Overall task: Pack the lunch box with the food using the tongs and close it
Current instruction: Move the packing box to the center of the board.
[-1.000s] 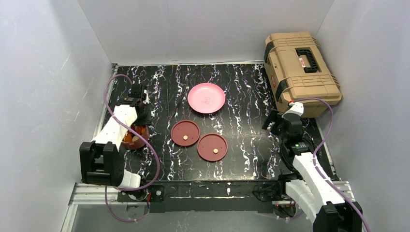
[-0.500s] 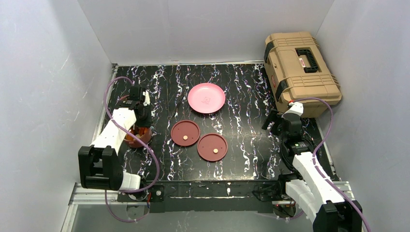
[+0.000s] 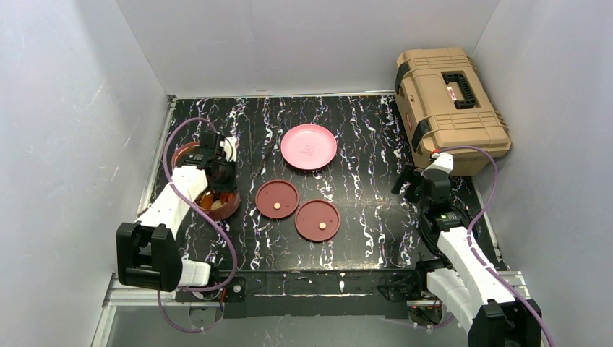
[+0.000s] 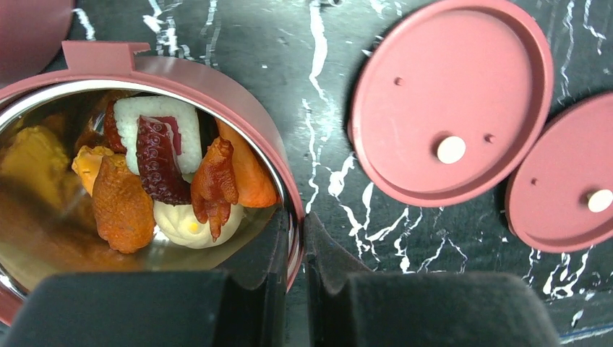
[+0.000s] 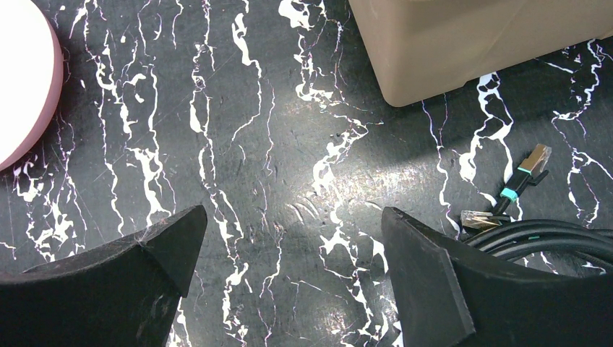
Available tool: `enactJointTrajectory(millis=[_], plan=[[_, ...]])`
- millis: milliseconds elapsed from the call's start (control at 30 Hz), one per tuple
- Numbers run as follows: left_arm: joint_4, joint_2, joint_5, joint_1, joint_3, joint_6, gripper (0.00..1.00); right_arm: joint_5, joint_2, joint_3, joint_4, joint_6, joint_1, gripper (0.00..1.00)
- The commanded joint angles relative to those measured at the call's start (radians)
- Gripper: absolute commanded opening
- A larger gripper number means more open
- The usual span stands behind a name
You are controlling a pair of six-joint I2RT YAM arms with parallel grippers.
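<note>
Left claw (image 4: pixel 296 242) has just clamped the rim of the filled bowl (image 4: pixel 217 78) and slid it toward the disc lids (image 4: pixel 452 101) on the claw's right, so closing looks next.

This is a robotics lab test cell rather than a lived-in room: plain white panel walls (image 3: pixel 72 108) box in a black marble-patterned tabletop (image 3: pixel 361 144) on three sides. An aluminium extrusion rail (image 3: pixel 137 289) runs along the table's near edge. Two white-and-black robot arms, the left arm (image 3: pixel 173 195) and the right arm (image 3: pixel 463 253), are bolted there, trailing purple cables (image 3: pixel 170 137). A tan hard-shell toolbox (image 3: pixel 448 94) sits at the far right corner, and a loose network cable plug (image 5: pixel 531 163) lies on the tabletop near it.
</note>
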Motion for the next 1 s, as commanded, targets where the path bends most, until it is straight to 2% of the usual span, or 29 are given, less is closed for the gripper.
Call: enactJointTrajectory(millis=[0,233,633,867,933,967], plan=[[-0.005,-0.02,0.108,-0.071,-0.012,0.046,0.0,0.002,-0.01,0.021,0.043,-0.004,-0.001,1.0],[-0.003,-0.017,0.147,-0.191,-0.016,0.111,0.0,0.001,-0.01,0.022,0.042,-0.003,-0.001,1.0],[0.013,-0.058,0.338,-0.232,-0.039,0.221,0.0,-0.001,-0.013,0.02,0.042,-0.005,-0.001,1.0],[-0.003,-0.05,0.326,-0.26,-0.039,0.242,0.0,-0.001,-0.014,0.022,0.039,-0.007,-0.002,1.0],[-0.007,-0.059,0.32,-0.261,-0.036,0.235,0.04,0.0,-0.014,0.022,0.036,-0.007,-0.001,1.0],[-0.009,-0.065,0.315,-0.262,-0.033,0.231,0.1,-0.001,-0.014,0.023,0.036,-0.008,-0.002,1.0]])
